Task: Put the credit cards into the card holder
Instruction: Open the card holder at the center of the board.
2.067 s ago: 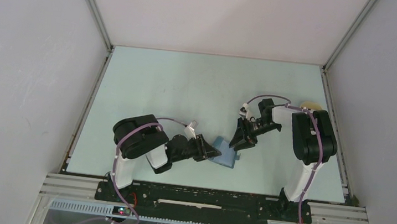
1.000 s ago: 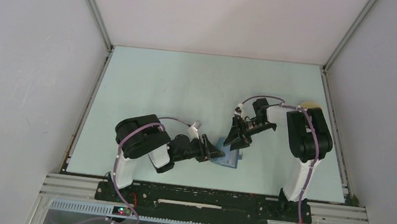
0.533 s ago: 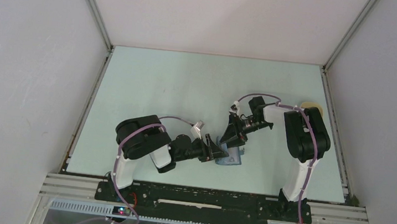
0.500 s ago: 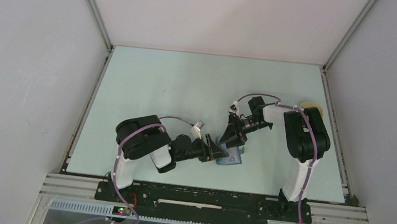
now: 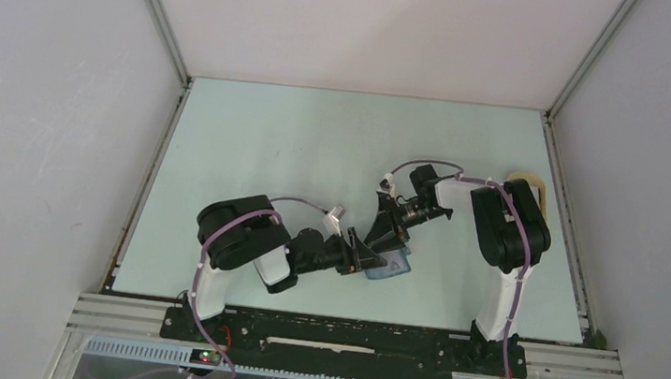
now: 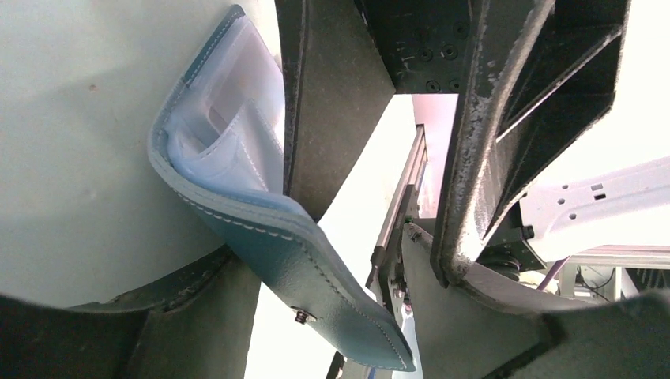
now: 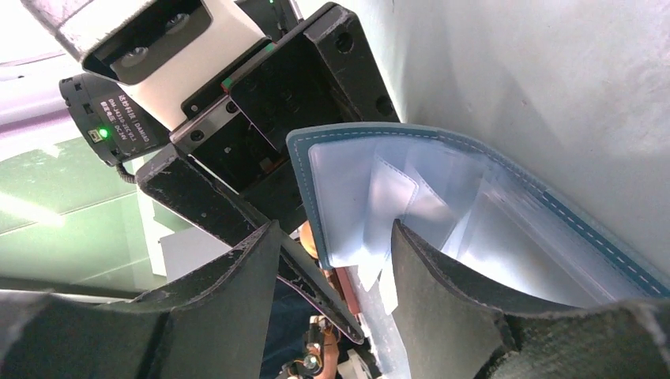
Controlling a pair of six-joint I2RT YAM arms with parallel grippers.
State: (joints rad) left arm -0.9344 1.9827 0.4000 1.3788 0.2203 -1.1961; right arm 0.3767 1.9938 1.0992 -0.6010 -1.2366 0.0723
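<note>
Meeting at one card holder (image 5: 388, 268) — two grippers, left (image 5: 364, 255), right (image 5: 387, 239).

Both arms crowded around card holder (image 5: 389, 269); far table (image 5: 318, 141) open.

A beige oval tray (image 5: 541, 194) lies well to the right of the right claw (image 5: 386, 240) and farther from the bases, half hidden behind the arm, close to the right wall. The pale green table (image 5: 268, 164) spreads bare on the claw's left and beyond it. White walls (image 5: 377, 25) enclose three sides. A metal rail (image 5: 344, 336) runs nearer than the claw.
</note>
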